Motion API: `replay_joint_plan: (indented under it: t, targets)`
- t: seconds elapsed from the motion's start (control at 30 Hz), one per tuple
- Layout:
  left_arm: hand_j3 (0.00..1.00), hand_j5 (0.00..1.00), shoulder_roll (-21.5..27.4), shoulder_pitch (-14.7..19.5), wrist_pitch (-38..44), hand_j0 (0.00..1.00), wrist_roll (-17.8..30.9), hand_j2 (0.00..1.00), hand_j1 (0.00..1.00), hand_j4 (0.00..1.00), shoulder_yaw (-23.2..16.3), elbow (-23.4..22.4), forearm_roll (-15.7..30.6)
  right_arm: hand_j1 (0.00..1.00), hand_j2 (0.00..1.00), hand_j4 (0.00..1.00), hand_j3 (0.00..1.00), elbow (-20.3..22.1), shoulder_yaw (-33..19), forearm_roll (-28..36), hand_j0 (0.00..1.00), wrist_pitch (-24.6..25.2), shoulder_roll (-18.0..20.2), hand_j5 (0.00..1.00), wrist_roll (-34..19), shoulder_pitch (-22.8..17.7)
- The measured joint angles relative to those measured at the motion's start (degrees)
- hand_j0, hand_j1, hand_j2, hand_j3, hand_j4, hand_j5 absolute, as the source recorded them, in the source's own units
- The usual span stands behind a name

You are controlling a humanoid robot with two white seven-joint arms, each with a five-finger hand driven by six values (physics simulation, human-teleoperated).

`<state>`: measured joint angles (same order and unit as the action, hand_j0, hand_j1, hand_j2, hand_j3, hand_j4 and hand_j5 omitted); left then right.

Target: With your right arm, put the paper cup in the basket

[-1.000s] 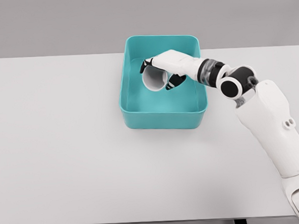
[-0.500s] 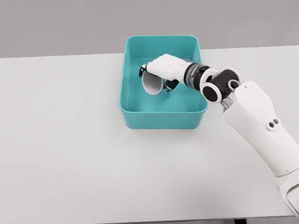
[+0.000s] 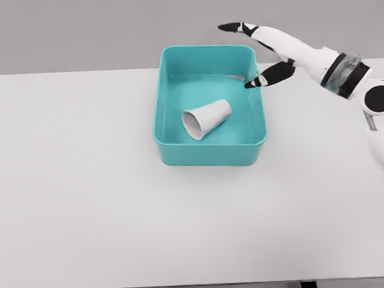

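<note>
The white paper cup (image 3: 207, 118) lies on its side inside the teal basket (image 3: 173, 145), its mouth facing the lower left. My right hand (image 3: 244, 54) hovers above the basket's far right corner, fingers spread and holding nothing. Its arm comes in from the right edge. The cup is apart from the hand. My left arm is not in view.
The basket stands toward the back of a white table (image 3: 85, 187). A plain grey wall runs behind the table's far edge.
The right hand let go of the cup, which now lies in the basket. The hand rose and drew back to the upper right, fingers spreading.
</note>
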<state>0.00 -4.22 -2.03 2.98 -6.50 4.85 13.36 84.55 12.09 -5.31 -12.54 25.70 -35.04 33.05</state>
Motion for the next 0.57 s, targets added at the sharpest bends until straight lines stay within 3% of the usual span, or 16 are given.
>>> replay_joint_plan:
  t: [0.1,0.2,0.4,0.57]
  targets:
    - [1.0,1.0,0.0,0.0,-0.01,1.0,0.0,1.0,1.0,1.0,0.01,0.01,0.0,1.0,1.0,1.0,1.0,-0.03,-8.52,7.25,1.0,-1.64,3.42,1.0,0.0,-9.23]
    - [1.0,1.0,0.0,0.0,-0.02,1.0,0.0,1.0,1.0,1.0,0.01,0.0,0.0,1.0,1.0,1.0,1.0,0.02,-13.67,9.79,1.0,-2.58,5.82,1.0,0.01,-14.24]
    - [1.0,1.0,0.0,0.0,0.0,1.0,0.0,1.0,1.0,1.0,0.0,-0.01,0.0,1.0,1.0,1.0,1.0,-0.54,-16.94,11.01,1.0,-3.68,7.94,1.0,0.02,-14.6]
    - [1.0,1.0,0.0,0.0,0.0,1.0,0.0,1.0,1.0,1.0,0.0,0.0,0.01,1.0,1.0,1.0,1.0,-3.11,-17.38,8.92,1.0,-3.95,7.3,1.0,0.02,-14.24]
